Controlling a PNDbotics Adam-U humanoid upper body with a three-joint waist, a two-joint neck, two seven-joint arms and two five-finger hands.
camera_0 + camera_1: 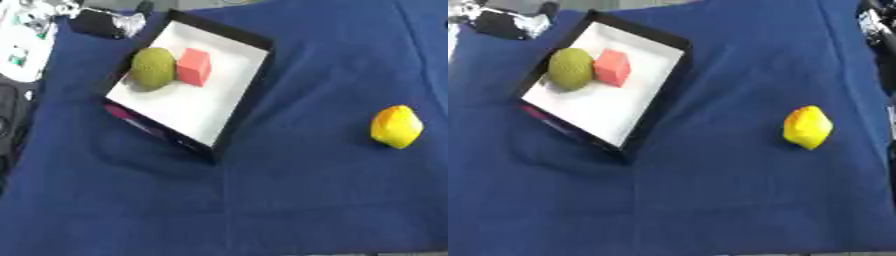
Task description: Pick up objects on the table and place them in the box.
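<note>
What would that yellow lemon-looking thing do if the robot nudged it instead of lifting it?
The yellow lemon-shaped object looks rounded with tapered ends, so it would probably roll or wobble on the blue cloth rather than slide straight. Its surface looks smooth, so it may slip from fingers. It lies well apart from the box.

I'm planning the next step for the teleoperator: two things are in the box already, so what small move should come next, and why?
Probably bring the right arm in toward the yellow object. It is the only item I can see lying on the blue cloth, to the right of the box, while the green round object and red block already sit inside. A gripper can be partly made out at the top edge.
</note>
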